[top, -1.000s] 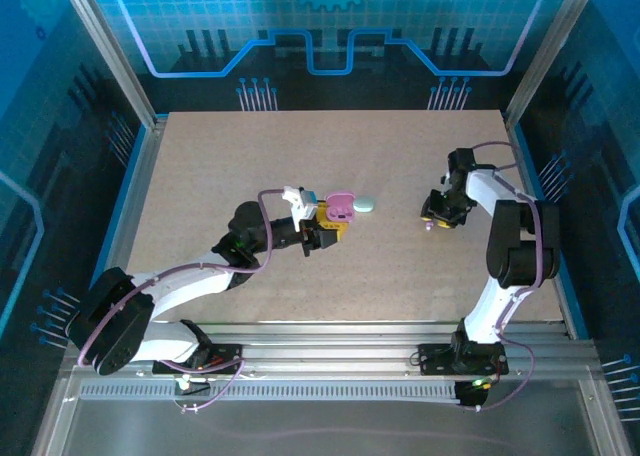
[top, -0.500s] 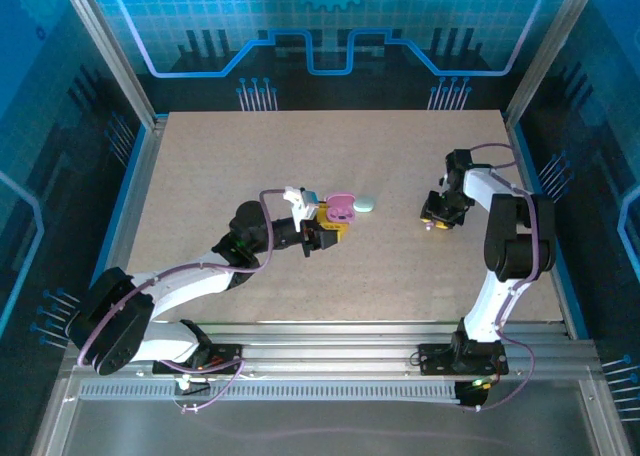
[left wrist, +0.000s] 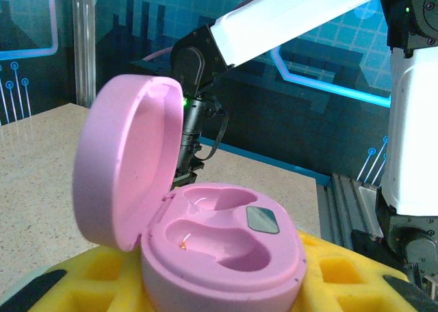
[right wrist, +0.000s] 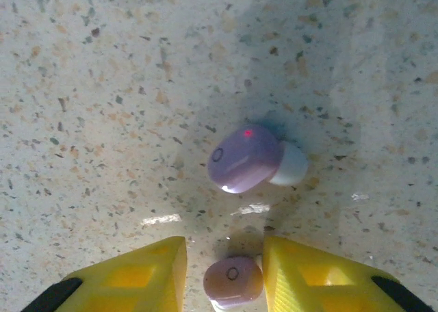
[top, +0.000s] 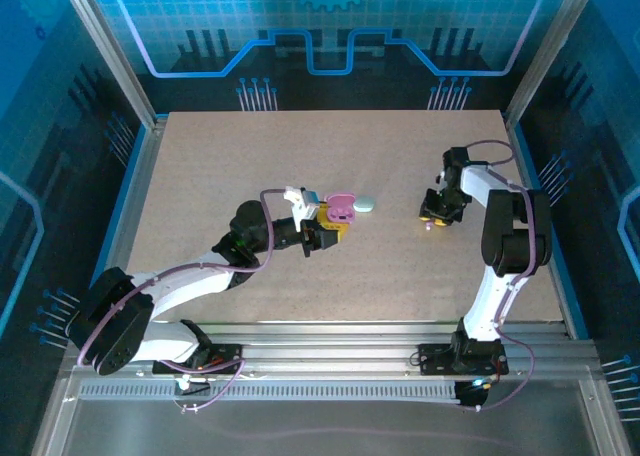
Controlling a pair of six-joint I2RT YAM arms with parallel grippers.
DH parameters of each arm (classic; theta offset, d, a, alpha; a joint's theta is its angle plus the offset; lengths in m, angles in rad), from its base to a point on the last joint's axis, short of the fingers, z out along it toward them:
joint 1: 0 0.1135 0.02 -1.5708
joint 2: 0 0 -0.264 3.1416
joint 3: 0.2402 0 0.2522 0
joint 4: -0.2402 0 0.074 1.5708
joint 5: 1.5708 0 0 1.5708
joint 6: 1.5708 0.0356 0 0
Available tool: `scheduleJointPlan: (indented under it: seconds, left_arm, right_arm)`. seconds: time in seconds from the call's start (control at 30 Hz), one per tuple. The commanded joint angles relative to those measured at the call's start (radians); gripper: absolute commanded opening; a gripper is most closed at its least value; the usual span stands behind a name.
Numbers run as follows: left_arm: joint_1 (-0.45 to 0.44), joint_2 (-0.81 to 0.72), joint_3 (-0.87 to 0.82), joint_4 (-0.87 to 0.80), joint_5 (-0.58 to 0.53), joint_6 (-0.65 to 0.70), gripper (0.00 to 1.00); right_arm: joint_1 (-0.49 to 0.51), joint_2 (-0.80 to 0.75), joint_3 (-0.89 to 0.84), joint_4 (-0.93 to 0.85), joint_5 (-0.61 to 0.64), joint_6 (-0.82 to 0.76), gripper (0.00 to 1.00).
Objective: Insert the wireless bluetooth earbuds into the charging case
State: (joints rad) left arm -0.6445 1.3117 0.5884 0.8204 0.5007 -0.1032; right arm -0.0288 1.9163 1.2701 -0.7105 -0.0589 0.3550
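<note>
Left gripper [top: 328, 228] is clamped on the pink charging case [top: 341, 209], yellow pads on both sides of the base. It sits left of table centre, arm reaching in from near-left. In the left wrist view the charging case [left wrist: 219, 250] sits upright between the yellow pads, its lid [left wrist: 126, 168] hinged open and standing up on the left side. Two moulded wells face up, with a small grey-green patch [left wrist: 262, 219] on the deck at the right. The white right arm [left wrist: 294, 11] shows far behind it.

Just right of the case a pale green rounded piece [top: 365, 205] lies on the table [top: 200, 176], near the case; can't tell if they touch.

Right gripper [top: 436, 217] is well right of that, tip down at the tabletop, jaws narrow but not closed. In the right wrist view a lilac earbud [right wrist: 233, 281] sits between the two yellow fingertips [right wrist: 150, 271]. There's a gap on the left pad's side; it is against or almost against the right pad, can't tell which. No firm grip visible. A second earbud [right wrist: 245, 167], lilac with a white tip and a red dot lit on it, lies on the speckled surface just beyond the fingertips, apart from the first and untouched by either finger.
</note>
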Motion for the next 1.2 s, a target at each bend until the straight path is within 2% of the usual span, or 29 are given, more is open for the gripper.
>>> scheduleJointPlan:
  seconds: [0.0, 0.2, 0.53, 1.17]
  left_arm:
    - [-0.008, -0.023, 0.034, 0.012, -0.001, 0.011, 0.33]
    - [-0.008, -0.024, 0.034, 0.01, -0.001, 0.01, 0.33]
    - [-0.011, -0.025, 0.032, 0.011, 0.0, 0.008, 0.33]
    - [-0.01, -0.023, 0.042, 0.002, 0.002, 0.005, 0.33]
  right_arm:
    - [0.016, 0.022, 0.03, -0.036, 0.017, -0.023, 0.35]
    - [0.024, 0.03, 0.038, -0.04, 0.004, -0.043, 0.33]
    - [0.033, 0.043, 0.048, -0.066, 0.056, -0.037, 0.32]
    - [0.064, 0.07, 0.085, -0.075, 0.014, -0.082, 0.28]
